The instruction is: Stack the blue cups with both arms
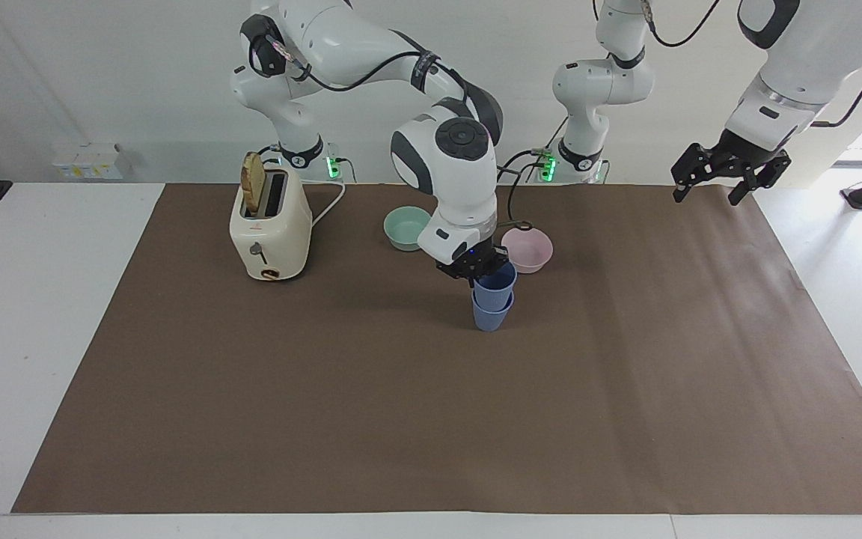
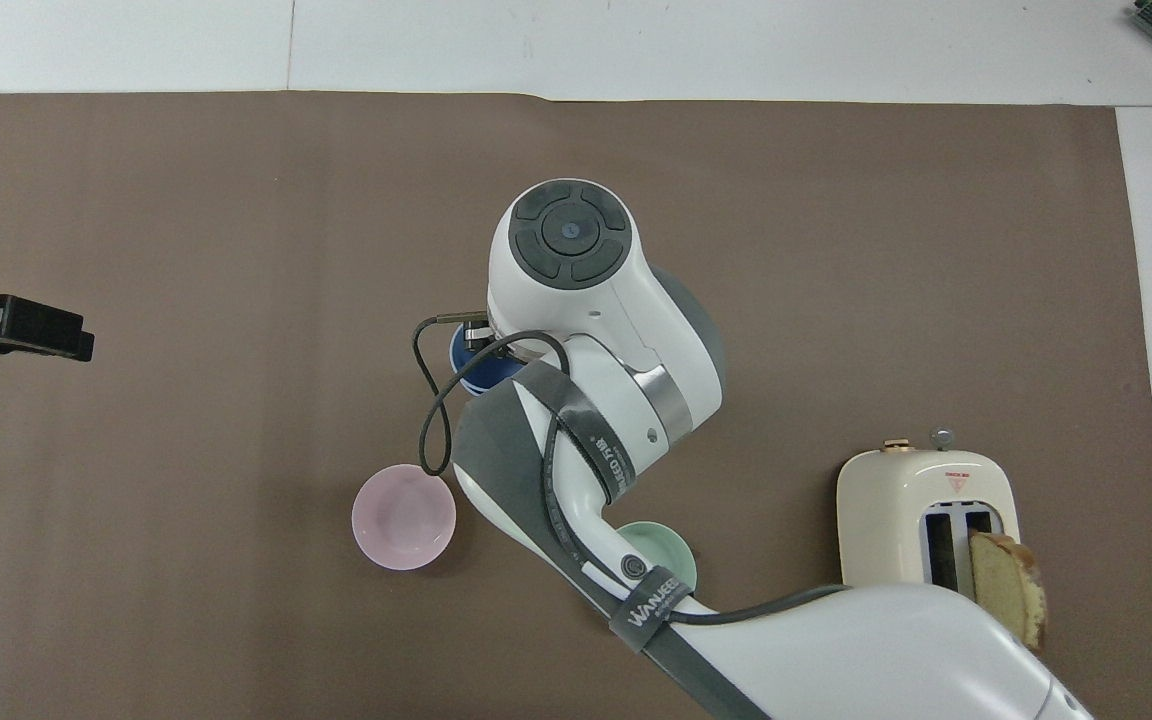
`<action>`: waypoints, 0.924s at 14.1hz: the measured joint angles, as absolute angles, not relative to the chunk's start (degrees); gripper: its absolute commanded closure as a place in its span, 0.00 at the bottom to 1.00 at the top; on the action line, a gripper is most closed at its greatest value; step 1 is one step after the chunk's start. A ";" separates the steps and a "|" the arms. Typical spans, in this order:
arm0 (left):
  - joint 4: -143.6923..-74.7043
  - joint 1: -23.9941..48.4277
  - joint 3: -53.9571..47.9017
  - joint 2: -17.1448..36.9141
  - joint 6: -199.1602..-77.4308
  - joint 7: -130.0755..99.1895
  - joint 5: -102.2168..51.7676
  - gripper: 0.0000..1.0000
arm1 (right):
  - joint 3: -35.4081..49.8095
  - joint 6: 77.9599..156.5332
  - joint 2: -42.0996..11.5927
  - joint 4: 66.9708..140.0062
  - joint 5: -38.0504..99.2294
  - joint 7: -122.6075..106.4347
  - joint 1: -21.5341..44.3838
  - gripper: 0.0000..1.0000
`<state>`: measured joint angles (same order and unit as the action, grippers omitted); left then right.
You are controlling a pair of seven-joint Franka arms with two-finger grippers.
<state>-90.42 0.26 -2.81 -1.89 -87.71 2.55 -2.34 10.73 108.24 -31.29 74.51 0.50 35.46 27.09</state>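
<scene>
The blue cups (image 1: 492,298) sit nested, one inside the other, upright on the brown mat (image 1: 625,389), just farther from the robots than the pink bowl (image 1: 530,248). The upper cup (image 1: 495,283) rides high in the lower cup (image 1: 491,316), its rim well clear of the one beneath, so by my read the stack is made but not pressed home.

Right at the upper cup's rim is the right gripper (image 1: 478,270), tilted in on the side toward the mint-green bowl. Its fingers are at the rim, yet whether they pinch it or have begun to let go, I cannot tell from here. From overhead the right arm's big wrist hides nearly everything; only a sliver of blue (image 2: 466,362) peeks out beside it.

The step in hand looks like the release. The next move calls for a clean opening of those fingers and a straight lift, no sideways drag, or the top cup could tip out or pull the stack over.

Out from the pink bowl: the mint-green bowl (image 1: 407,227) sits beside it, the toaster (image 1: 269,224) with a slice of bread (image 1: 253,182) stands toward the right arm's end. The left gripper (image 1: 726,172) waits high over the mat's edge at the left arm's end, fingers spread, holding nothing.
</scene>
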 measured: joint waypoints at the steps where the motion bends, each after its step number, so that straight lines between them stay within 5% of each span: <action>1: -90.42 0.26 -2.81 -1.89 -87.71 2.55 -2.34 0.00 | 10.73 108.25 -31.29 74.51 0.48 35.46 27.09 0.00; 7: -90.43 0.26 -2.81 -1.93 -87.72 2.55 -2.34 0.00 | 10.32 106.53 -30.34 74.34 -0.26 35.35 24.81 0.00; 13: -90.42 0.26 -2.81 -1.94 -87.75 2.55 -2.34 0.00 | 10.20 95.23 -21.64 74.06 -2.45 26.53 16.07 0.00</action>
